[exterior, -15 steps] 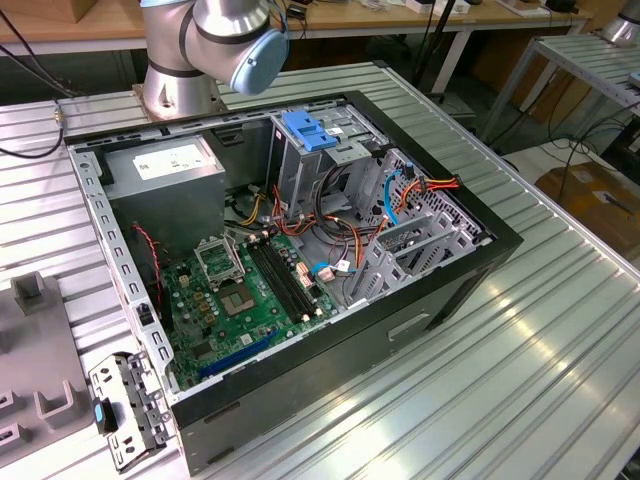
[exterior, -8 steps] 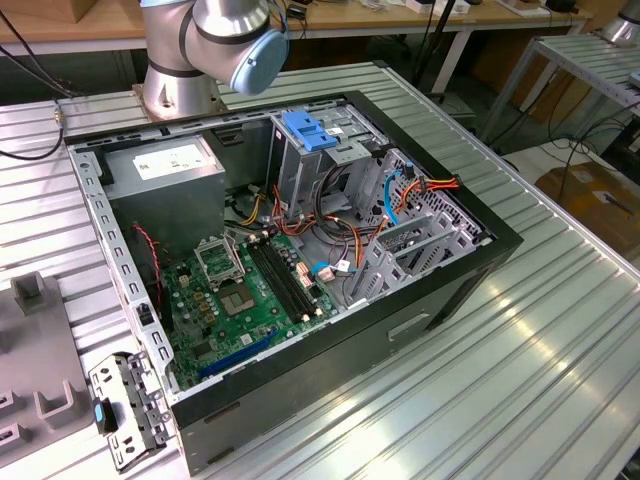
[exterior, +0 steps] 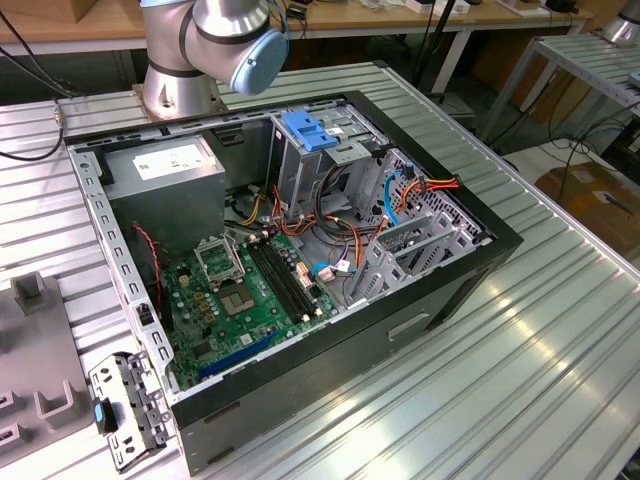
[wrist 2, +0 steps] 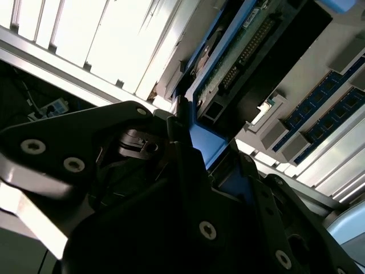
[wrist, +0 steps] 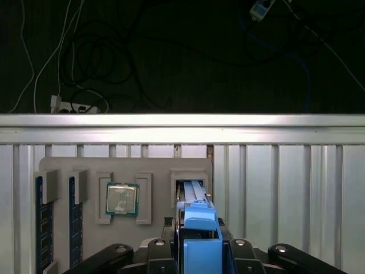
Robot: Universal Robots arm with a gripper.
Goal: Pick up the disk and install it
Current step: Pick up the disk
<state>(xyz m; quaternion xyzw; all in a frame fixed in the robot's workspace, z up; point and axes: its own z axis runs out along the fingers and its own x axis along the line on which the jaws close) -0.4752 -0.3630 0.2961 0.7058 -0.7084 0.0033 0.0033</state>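
**A:** The disk (wrist: 197,220), is it installed yet?

**B:** No, it stands on edge in the grey holder's (wrist: 91,165) slot. The gripper (wrist: 201,251) looks closed on its blue sides, and its long axis runs straight away from the wrist. The cage (exterior: 300,170), at two o'clock of the motherboard (exterior: 245,290) in the exterior view, has yet to receive it

Ribbed aluminium table (exterior: 520,340), glare on slats; wooden workbench (exterior: 60,25) behind; cables (wrist: 102,63), power strip (wrist: 74,105) on dark floor (wrist: 188,34).
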